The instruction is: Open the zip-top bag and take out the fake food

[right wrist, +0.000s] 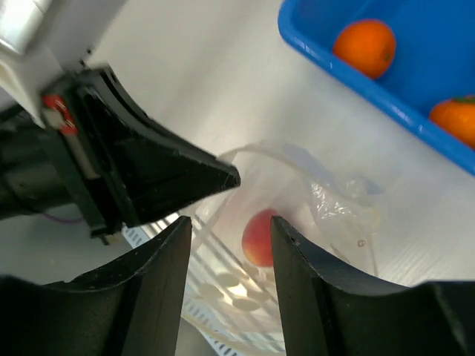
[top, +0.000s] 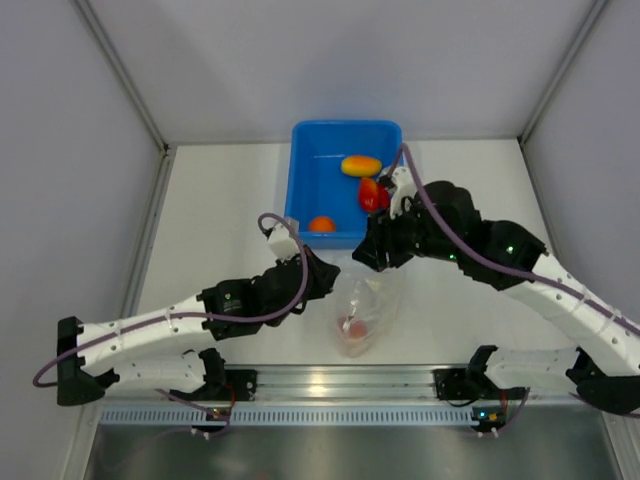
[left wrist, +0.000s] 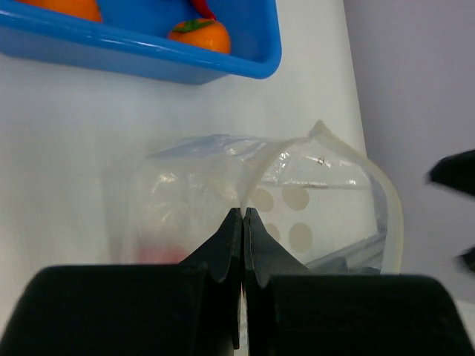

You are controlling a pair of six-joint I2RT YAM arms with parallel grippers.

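The zip-top bag (top: 368, 312), clear with white dots, hangs from my left gripper in front of the blue tub, its mouth held agape. My left gripper (top: 326, 274) is shut on the bag's near rim (left wrist: 245, 200). One piece of fake food, a pink-red fruit (right wrist: 259, 237), still lies inside the bag (right wrist: 326, 200). My right gripper (right wrist: 231, 220) is open just above the bag's mouth, the fruit showing beyond the gap between its fingers, nothing clamped. In the top view the right gripper (top: 370, 254) hangs between the tub and the bag.
The blue tub (top: 300, 170) stands at the back centre and holds a yellow-orange fruit (top: 361, 165), a red one (top: 373, 194) and an orange one (top: 321, 224). Grey walls close in the table on both sides. A metal rail (top: 330, 380) runs along the near edge.
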